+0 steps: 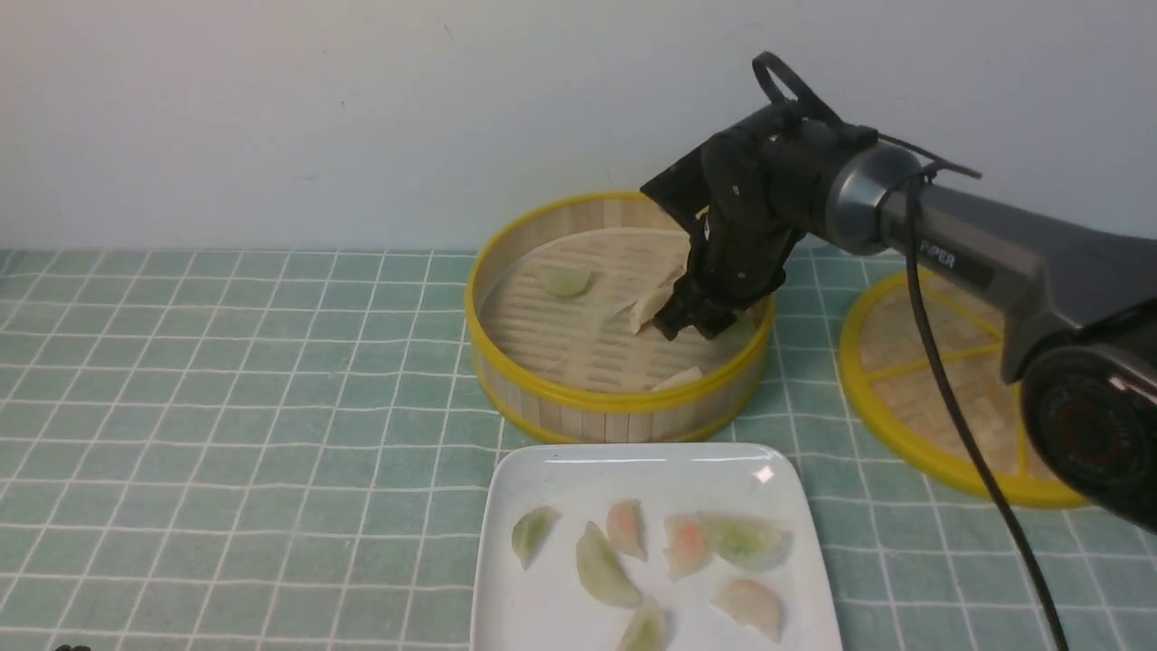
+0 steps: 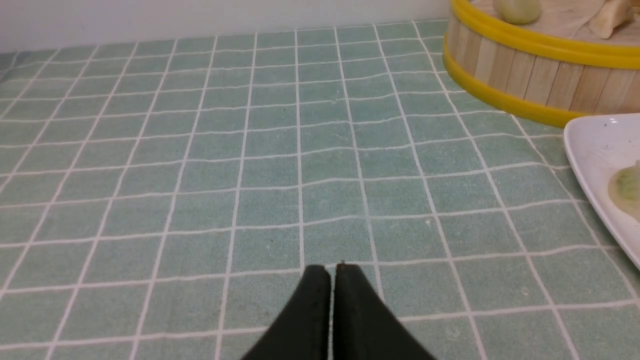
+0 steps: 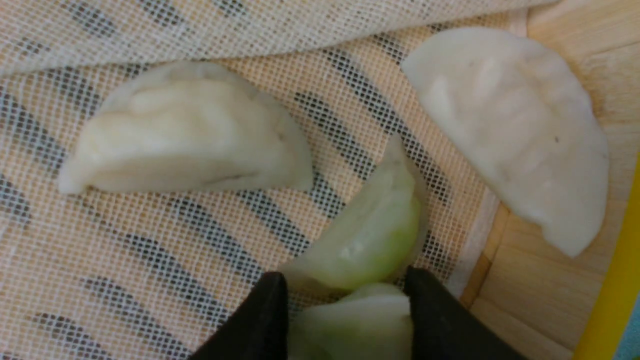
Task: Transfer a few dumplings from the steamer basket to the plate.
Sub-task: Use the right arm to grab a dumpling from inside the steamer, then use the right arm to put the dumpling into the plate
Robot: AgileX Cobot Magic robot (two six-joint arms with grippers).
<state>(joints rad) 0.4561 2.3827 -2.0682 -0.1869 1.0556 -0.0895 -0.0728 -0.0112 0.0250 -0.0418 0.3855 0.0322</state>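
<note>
The right end effector (image 1: 691,325) reaches down into the steamer basket (image 1: 542,384) at its 3 o'clock side. In the right wrist view its two black fingers (image 3: 265,325) press against either side of a pale green dumpling (image 3: 350,325) — clenched on it, low over the mesh liner (image 3: 150,260). A second green dumpling (image 3: 370,235) lies touching the first just past the fingertips. Two white dumplings (image 3: 185,135) rest near them, one against the basket's wooden wall.

From the front, a lone green dumpling (image 1: 562,278) sits at 10 o'clock in the basket, and a pale dumpling (image 1: 678,378) lies at 5 o'clock by the near wall.

The plate (image 1: 560,470) stands just beside the basket at its 6 o'clock and carries seven dumplings (image 1: 604,565) — green, white and pinkish, some touching.

A flat lid (image 1: 904,362) lies on the green checked surface (image 2: 200,150) at the basket's 3 o'clock.

The left end effector (image 2: 327,270) is clenched on nothing, fingers together over the bare surface.
</note>
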